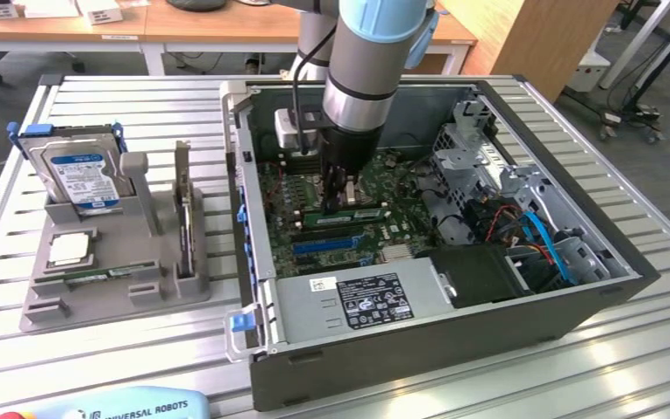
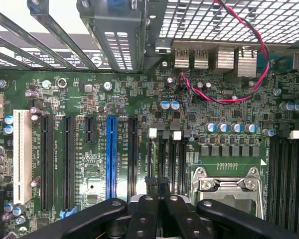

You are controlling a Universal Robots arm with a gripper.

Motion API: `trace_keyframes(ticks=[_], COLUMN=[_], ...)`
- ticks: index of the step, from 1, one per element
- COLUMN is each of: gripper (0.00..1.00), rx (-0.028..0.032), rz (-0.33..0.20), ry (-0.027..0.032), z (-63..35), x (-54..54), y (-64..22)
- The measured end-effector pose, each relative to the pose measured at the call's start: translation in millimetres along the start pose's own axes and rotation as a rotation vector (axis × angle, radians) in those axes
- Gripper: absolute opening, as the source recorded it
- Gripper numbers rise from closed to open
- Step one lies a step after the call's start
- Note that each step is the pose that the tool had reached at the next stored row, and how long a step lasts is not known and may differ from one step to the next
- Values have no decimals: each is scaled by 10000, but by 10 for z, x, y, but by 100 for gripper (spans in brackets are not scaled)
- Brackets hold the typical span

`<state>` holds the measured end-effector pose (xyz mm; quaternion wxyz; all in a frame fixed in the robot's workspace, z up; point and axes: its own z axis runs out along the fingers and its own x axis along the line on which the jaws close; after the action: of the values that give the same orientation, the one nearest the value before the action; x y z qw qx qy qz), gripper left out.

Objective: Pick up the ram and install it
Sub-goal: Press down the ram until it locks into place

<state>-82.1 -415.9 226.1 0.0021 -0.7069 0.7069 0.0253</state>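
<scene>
Fingers (image 2: pixel 154 199) pressed together, my black gripper (image 1: pixel 338 205) sits mid-frame over the green motherboard (image 2: pixel 139 99); whether it grips the ram I can't tell

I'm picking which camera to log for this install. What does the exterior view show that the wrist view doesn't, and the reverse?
Exterior view alone: the open computer case on the slatted table, the grey parts holder with the hard drive, and the arm reaching in.
Wrist view alone: the white slot, blue slot and metal processor socket close up.
Both: the green motherboard and the shut gripper.
</scene>
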Motion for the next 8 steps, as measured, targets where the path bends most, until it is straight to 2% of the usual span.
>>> trace_keyframes(ticks=[8], gripper=[10], rx=[2], rz=[0], ry=[3], z=[9], x=[1], y=[0])
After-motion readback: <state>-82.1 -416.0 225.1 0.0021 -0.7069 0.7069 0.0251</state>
